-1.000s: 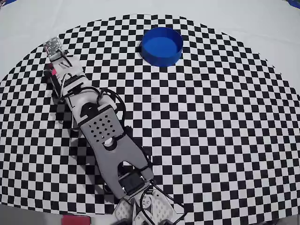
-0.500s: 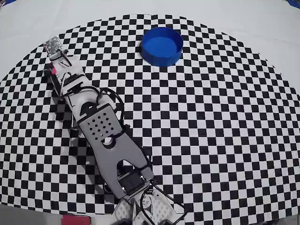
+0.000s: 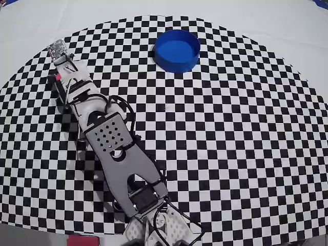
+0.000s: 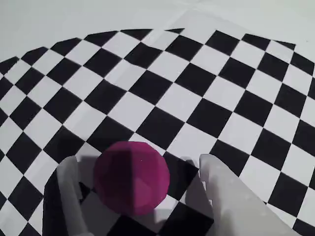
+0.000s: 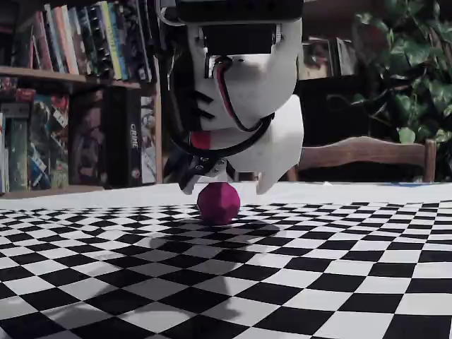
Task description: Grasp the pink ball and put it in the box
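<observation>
The pink ball rests on the checkered mat between my gripper's two white fingers. The left finger stands close beside the ball. The right finger is a visible gap away from it, so the gripper is open around the ball. In the fixed view the ball sits on the mat under the gripper. From overhead the ball is hidden under the gripper at the far left. The blue box stands empty at the mat's far edge, well to the right of the gripper.
The arm stretches from its base at the bottom edge diagonally to the upper left across the round checkered mat. A white cloth surrounds the mat. Bookshelves and a chair stand behind the table in the fixed view.
The arm has crept slightly toward the upper left of the overhead view. The ball and the blue box have stayed in place.
</observation>
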### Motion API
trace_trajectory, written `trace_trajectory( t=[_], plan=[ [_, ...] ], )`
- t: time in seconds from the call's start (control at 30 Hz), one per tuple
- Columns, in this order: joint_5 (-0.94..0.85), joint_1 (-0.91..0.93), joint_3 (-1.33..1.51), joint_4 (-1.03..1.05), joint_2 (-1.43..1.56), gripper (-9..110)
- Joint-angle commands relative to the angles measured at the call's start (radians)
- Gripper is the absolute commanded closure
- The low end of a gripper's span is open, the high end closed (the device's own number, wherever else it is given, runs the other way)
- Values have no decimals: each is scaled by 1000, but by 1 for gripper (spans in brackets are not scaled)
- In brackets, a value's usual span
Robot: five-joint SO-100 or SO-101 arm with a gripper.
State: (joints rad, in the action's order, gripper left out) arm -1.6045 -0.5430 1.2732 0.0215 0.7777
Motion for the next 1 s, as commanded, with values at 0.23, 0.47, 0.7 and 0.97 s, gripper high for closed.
trace_trajectory(
  t=[0.23,0.47,0.7,0.97],
  plan=[
    [-11,-6,-83,9,-21,73],
    [-11,-6,-114,9,-51,73],
    [-11,-6,-138,11,-71,73],
    [-11,-6,-167,15,-89,73]
  ],
)
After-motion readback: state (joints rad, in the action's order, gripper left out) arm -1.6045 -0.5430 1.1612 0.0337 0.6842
